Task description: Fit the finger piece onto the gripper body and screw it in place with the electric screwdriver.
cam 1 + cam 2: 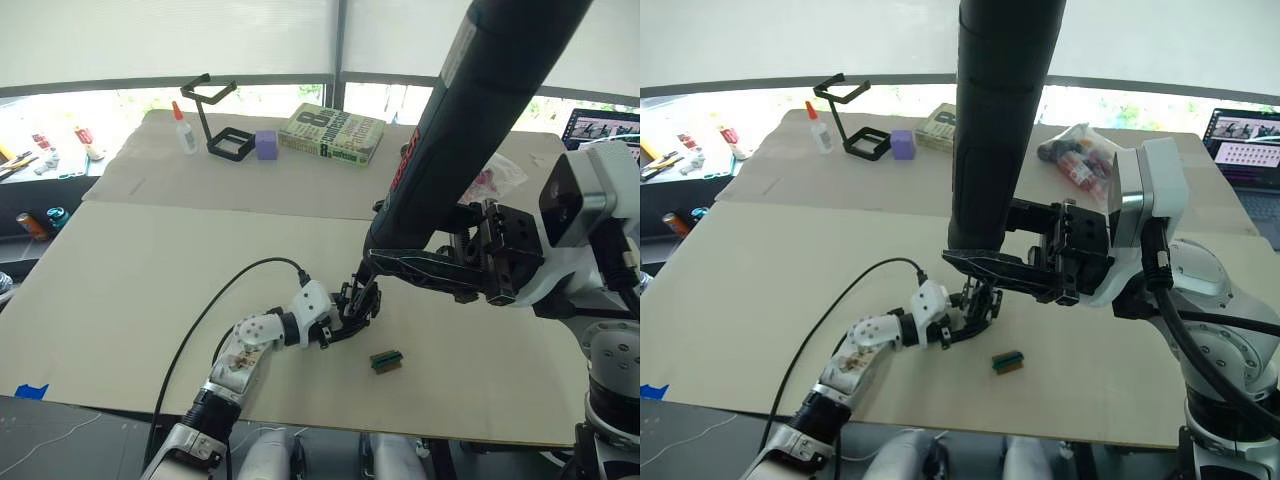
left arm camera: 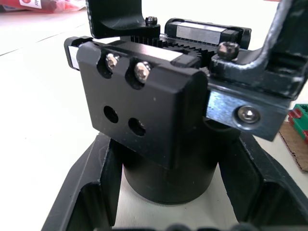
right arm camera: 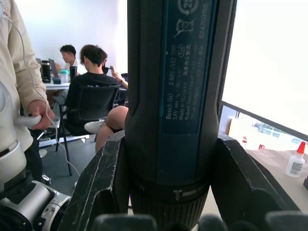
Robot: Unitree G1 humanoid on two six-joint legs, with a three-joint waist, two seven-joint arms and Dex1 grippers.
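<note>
The gripper body [image 2: 159,120] is grasped upright on the bench [image 1: 150,290] by the left hand [image 1: 345,318]. The electric screwdriver [image 1: 1000,120], clenched in the right hand [image 1: 995,268], is held over it; a slight tilt could make the bit slip off the screw.

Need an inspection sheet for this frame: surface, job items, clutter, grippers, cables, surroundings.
Surface: tan table, two boards butted together.
Job's things: gripper body standing on the table between the left fingers; electric screwdriver held upright over it; finger piece cannot be told apart.
Clutter: small green-brown block near the body; glue bottle, black wire stand, purple cube, book, bag of small items at the far edge.
Grippers: left gripper around the body's base; right gripper clamped on the screwdriver.
Cables: black cable looping along the left arm.
Surroundings: laptop at the right, windows behind, people seated at desks in the right wrist view.
</note>
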